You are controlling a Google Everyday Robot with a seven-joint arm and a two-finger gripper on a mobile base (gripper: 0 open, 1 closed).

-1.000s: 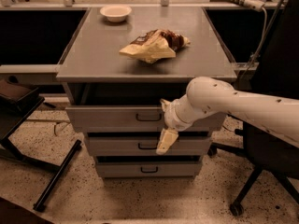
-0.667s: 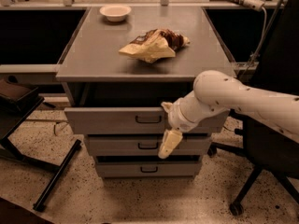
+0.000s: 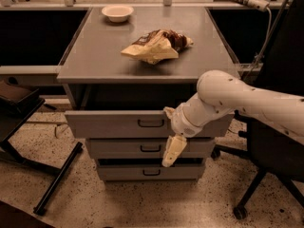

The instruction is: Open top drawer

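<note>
The top drawer (image 3: 114,123) of a 3-drawer grey metal cabinet is seen standing partly open, its front projecting ahead of the 2 narrower drawers (image 3: 123,147) beneath it, with a dark gap visible between the front and the cabinet top (image 3: 95,56). The opening is judged to be well begun but perhaps not finished: how much travel is left cannot be made out. The drawer front is flat and plain, marked only by a small black loop handle (image 3: 151,123) at its centre; the inside is hidden in shadow.

The robot's gripper (image 3: 172,144) is shown hanging downward just right of that handle, in front of the middle drawer, and is not closed on the handle. The claw is spread wide open. A crumpled snack bag (image 3: 156,45) and a small white bowl (image 3: 117,12) are left on the cabinet top, well clear of the drawer.
</note>
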